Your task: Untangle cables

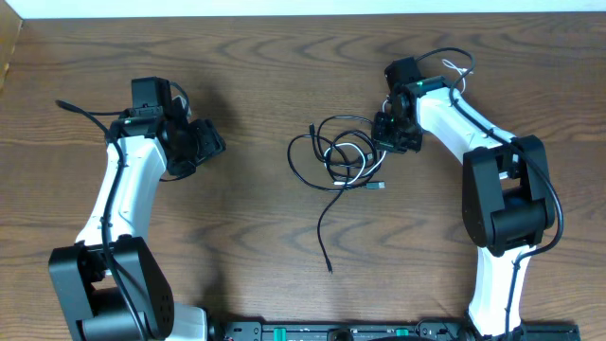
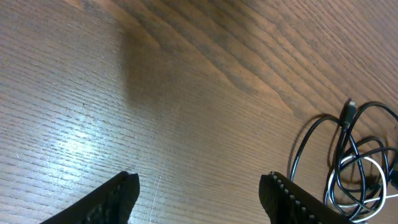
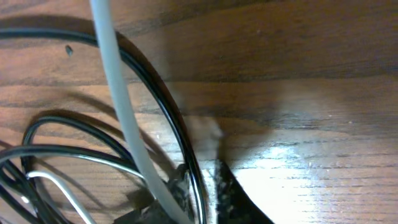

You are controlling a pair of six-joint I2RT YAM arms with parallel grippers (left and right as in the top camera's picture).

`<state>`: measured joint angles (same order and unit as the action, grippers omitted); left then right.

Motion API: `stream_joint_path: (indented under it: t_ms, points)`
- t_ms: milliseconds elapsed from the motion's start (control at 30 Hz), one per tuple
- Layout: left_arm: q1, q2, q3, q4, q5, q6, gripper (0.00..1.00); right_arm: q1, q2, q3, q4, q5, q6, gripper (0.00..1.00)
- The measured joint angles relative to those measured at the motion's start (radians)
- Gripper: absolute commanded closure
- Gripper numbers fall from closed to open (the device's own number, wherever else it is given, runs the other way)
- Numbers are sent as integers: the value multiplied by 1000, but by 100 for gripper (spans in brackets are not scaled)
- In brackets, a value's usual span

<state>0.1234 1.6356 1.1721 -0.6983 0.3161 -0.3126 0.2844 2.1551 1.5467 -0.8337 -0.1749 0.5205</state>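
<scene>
The tabletop (image 1: 256,76) is dark brown wood with a pronounced wavy grain and fills nearly every view. A pale strip (image 1: 284,6) runs along its far edge in the overhead view. Light forms soft glare patches (image 2: 74,146) on the surface in both wrist views.

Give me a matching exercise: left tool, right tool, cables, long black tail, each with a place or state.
1 left tool
2 right tool
3 cables
4 long black tail

a closing on a cord at the bundle's right edge
b stretched out alone, below the bundle
c open, apart from the cords
d looped together

Pairs: 1-c, 2-a, 3-d, 4-b.
</scene>
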Motion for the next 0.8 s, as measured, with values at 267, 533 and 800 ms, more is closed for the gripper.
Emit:
stream_joint_path:
  t_ms: [267,533,800]
  points:
    - [0,0,0,0,0,0,33,-5,-1,-3,-10,-58,-19,99]
    - [0,0,0,0,0,0,33,-9,-178,-3,-5,-129,-93,99]
    - [0,0,0,0,0,0,33,3,-473,3,53,-150,-161,99]
